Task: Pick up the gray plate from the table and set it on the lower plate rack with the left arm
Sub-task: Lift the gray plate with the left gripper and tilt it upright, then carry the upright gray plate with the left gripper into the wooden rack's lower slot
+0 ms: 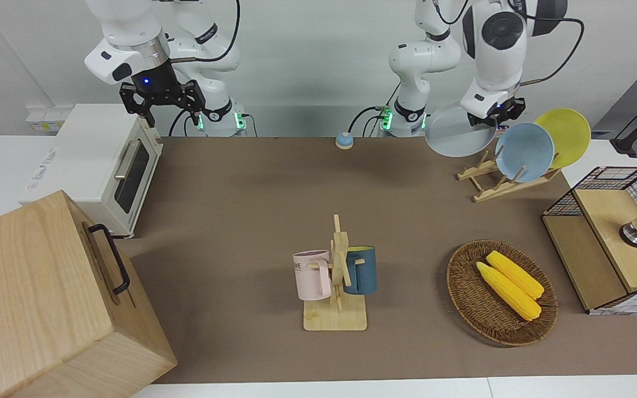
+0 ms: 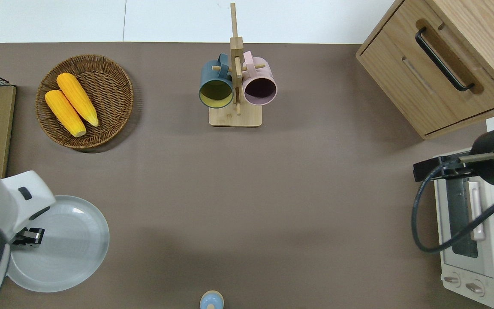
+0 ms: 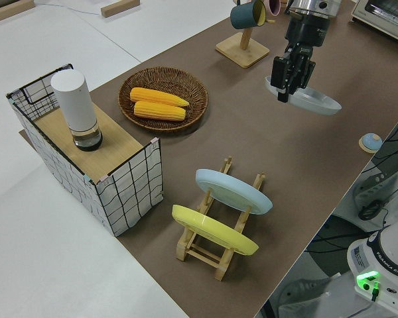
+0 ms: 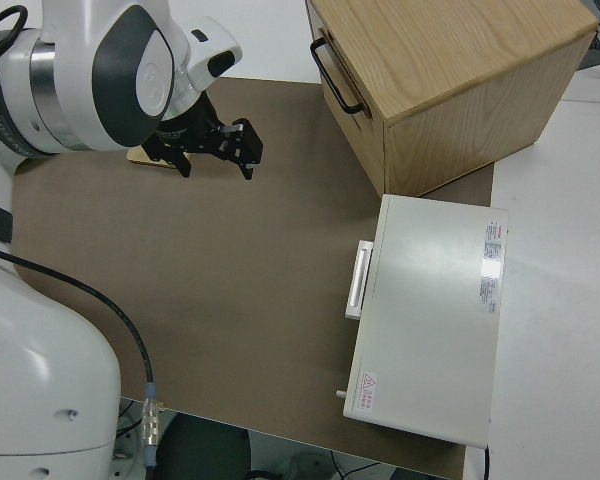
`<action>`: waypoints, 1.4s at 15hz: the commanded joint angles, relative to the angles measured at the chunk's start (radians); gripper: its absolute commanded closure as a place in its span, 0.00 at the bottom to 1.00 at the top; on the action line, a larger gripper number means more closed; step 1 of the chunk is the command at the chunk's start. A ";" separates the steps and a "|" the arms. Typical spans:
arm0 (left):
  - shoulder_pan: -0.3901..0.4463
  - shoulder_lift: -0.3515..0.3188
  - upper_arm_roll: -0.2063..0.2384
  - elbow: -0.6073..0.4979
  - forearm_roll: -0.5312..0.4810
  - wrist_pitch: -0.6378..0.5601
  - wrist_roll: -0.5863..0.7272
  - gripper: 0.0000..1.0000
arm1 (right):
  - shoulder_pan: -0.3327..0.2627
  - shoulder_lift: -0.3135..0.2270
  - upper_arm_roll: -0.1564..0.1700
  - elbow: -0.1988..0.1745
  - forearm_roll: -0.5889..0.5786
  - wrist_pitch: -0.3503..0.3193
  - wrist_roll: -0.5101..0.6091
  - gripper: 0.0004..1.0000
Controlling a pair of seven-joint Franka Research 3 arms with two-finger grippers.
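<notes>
Hanging above the table (image 1: 252, 221), gray plate (image 2: 64, 244) looks tilted.

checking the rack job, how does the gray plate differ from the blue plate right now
The gray plate is pale gray, while the blue plate is a clearer sky blue. The gray plate is in the air, held at its rim by the left gripper; the blue plate stands propped in the lower plate rack. The gray plate has no neighbour touching it that I can see; the blue plate sits beside a yellow plate. Both are round, shallow-rimmed and similar in size.
</notes>
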 commanded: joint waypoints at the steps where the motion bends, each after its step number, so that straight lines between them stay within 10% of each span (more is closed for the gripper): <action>1: -0.010 0.049 -0.058 0.004 0.122 -0.085 -0.137 1.00 | -0.007 -0.002 0.005 0.006 0.007 -0.014 -0.001 0.01; 13: -0.018 0.123 -0.098 -0.112 0.455 -0.255 -0.309 1.00 | -0.007 -0.002 0.005 0.006 0.007 -0.014 0.000 0.01; 21: -0.054 0.337 -0.109 -0.115 0.574 -0.407 -0.578 1.00 | -0.007 -0.002 0.005 0.006 0.007 -0.014 -0.001 0.01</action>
